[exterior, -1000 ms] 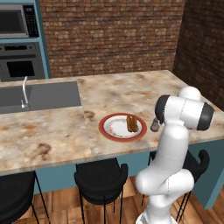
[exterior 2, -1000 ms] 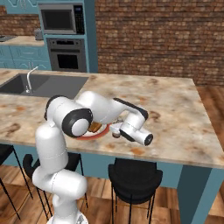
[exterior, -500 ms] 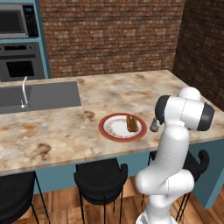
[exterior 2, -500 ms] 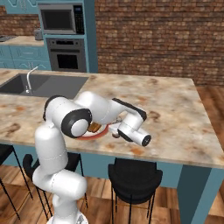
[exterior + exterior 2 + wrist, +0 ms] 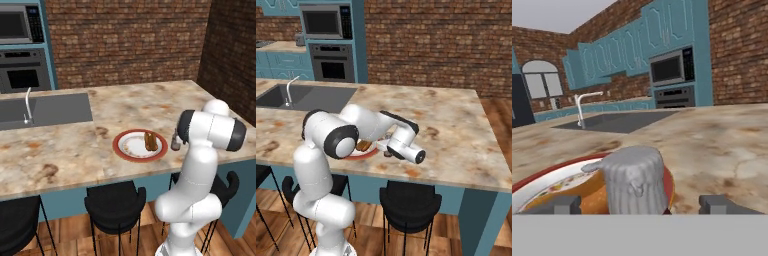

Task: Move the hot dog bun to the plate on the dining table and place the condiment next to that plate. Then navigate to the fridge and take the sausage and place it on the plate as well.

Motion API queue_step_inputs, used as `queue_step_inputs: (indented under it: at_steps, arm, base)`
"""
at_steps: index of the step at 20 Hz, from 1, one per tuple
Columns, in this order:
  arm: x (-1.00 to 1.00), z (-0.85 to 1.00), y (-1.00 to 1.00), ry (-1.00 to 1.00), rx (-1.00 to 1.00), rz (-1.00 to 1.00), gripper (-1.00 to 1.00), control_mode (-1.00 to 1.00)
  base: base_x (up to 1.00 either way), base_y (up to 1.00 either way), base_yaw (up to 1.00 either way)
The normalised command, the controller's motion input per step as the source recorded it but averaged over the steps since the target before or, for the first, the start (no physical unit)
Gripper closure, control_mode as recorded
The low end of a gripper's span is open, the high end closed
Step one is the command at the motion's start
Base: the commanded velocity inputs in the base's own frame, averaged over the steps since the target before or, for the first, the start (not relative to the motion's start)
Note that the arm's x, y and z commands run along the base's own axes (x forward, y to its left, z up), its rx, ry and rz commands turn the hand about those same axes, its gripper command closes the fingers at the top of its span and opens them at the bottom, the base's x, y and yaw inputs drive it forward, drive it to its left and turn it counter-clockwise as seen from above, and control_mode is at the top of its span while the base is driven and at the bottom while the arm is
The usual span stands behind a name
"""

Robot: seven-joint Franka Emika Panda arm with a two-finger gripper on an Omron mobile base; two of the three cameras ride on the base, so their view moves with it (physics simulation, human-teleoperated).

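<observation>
**Condiment drop: tip and clip risk**

gripper [image 5: 640, 204] jaws spread either side of the grey condiment [image 5: 634, 179], apparently let go; condiment stands close beside the plate [image 5: 122, 141] rim, bun [image 5: 149, 140] on that plate; risks: fingers snag it when backing off, it topples onto the plate; counter [image 5: 90, 150] edge near.

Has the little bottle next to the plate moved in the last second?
No. The condiment bottle sits at the same spot just right of the red-rimmed plate on the counter, as in the earlier left base views.
</observation>
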Motion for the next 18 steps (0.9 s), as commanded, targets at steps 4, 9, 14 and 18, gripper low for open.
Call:
queue_step_inputs:
  at_steps: [4,9,14,18]
  arm:
    - [-0.14,0.00,0.22,0.00,0.00,0.00,-1.00,-1.00]
    - [-0.40,0.15,0.01,0.00,0.00,0.00,-1.00,-1.00]
    - [-0.02,0.28,-0.17,0.00,0.00,0.00,-1.00,-1.00]
    - [0.00,0.30,-0.13,0.00,0.00,0.00,-1.00,-1.00]
  base:
    - [0.00,0.00,0.00]
    - [0.00,0.00,0.00]
    - [0.00,0.00,0.00]
    - [0.00,0.00,0.00]
